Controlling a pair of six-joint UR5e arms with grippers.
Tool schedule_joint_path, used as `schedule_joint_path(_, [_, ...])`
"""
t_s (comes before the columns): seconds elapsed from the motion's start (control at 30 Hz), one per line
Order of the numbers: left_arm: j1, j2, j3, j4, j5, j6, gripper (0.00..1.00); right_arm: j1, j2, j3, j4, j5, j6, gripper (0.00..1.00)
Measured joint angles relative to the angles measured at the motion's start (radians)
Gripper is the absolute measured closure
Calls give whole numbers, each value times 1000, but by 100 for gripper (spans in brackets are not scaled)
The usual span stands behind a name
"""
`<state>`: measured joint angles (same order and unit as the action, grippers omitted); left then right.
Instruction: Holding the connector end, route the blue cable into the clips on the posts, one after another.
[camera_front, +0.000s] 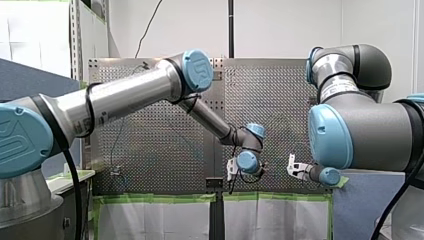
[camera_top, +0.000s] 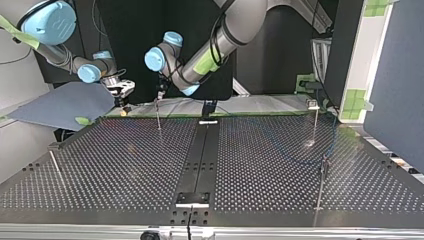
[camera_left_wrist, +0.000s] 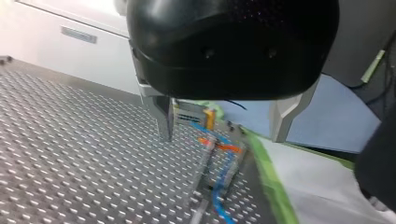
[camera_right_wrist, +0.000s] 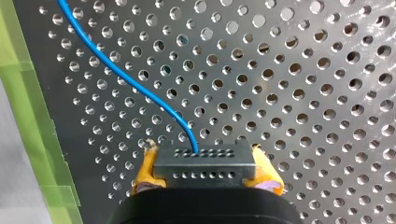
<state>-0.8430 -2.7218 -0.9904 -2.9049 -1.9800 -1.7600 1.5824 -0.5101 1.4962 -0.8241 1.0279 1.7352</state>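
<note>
A: Status at right gripper (camera_right_wrist: 204, 162)?
B: Clamped on connector (camera_right_wrist: 204, 170), with yellow pads (camera_right_wrist: 145, 175) against both ends. Held over perforated table (camera_right_wrist: 303, 70), near green tape (camera_right_wrist: 28, 116) along edge.

A: Location of cable (camera_right_wrist: 130, 80)?
B: Plugged into connector's upper row of holes. From there, curving away over table toward taped edge. In top view, faintly traceable over table's right half, near far-right post (camera_top: 315, 125) and near-right post (camera_top: 321, 182). In or out of clips there: cannot tell.

A: Status at left gripper (camera_left_wrist: 224, 122)?
B: Metal fingers (camera_left_wrist: 163, 116) well apart, gripping nothing. Poised above post (camera_left_wrist: 205, 161) carrying orange clip (camera_left_wrist: 222, 145). Beside that post, a blurred stretch of cable; seated in clip or merely against it: cannot tell.

A: Relation between grippers?
B: Near each other at table's far edge in top view, left of centre, without touching. Left gripper directly over post; right gripper further toward view's left, beside grey sheet (camera_top: 65, 102). In left wrist view, connector and one yellow pad visible beyond post, ahead of open fingers. In front view, both grippers low against table, left gripper at centre, right gripper just to its right.
</note>
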Motion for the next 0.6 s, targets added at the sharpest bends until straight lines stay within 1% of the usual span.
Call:
schedule_joint_path(0.23, [-2, 69, -69, 68, -2, -5, 0, 0, 0, 0, 0, -1, 0, 100])
schedule_joint_path(0.3, [3, 85, -85, 84, -1, -11, 0, 0, 0, 0, 0, 0, 1, 100])
schedule_joint_path(0.47, [43, 134, -134, 133, 9, -52, 0, 0, 0, -1, 0, 0, 0, 100])
schedule_joint_path(0.6, [81, 174, -174, 148, 36, -87, 0, 0, 0, -1, 0, 0, 0, 100])
